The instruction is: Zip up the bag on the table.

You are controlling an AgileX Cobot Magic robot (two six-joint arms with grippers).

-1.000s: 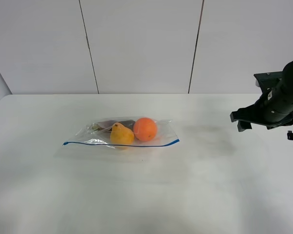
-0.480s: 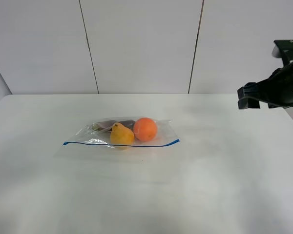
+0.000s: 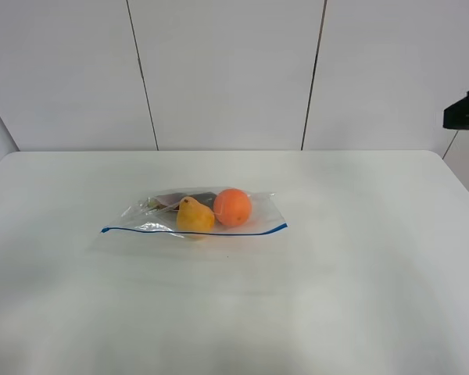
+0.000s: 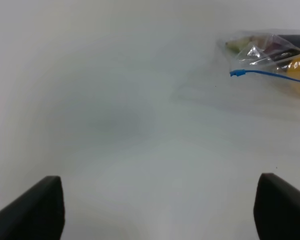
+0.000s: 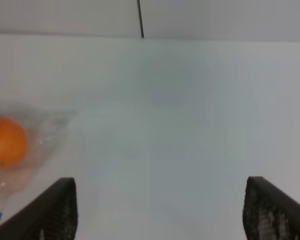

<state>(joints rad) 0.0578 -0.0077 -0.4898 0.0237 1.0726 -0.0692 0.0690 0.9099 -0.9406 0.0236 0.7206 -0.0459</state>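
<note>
Exterior high view: clear zip bag (image 3: 199, 215) lies flat on the white table (image 3: 336, 273), a bit left of centre, blue zipper strip (image 3: 194, 231) along its near long edge. Inside: orange (image 3: 233, 207) toward the right, yellow pear (image 3: 195, 216) touching it on the left, dark item (image 3: 184, 198) behind both. Whether the zipper is sealed can't be told from here.

Right arm (image 3: 467, 111): only a dark piece at the right frame edge, high above the table, well apart from the bag.

Right wrist view: right gripper (image 5: 160, 210) fingers spread wide, nothing between them, orange end of the bag off to one side.

Left wrist view: left gripper (image 4: 159, 207) also wide open and empty over bare table, bag's zipper end in the corner, well clear of the fingertips.
</note>
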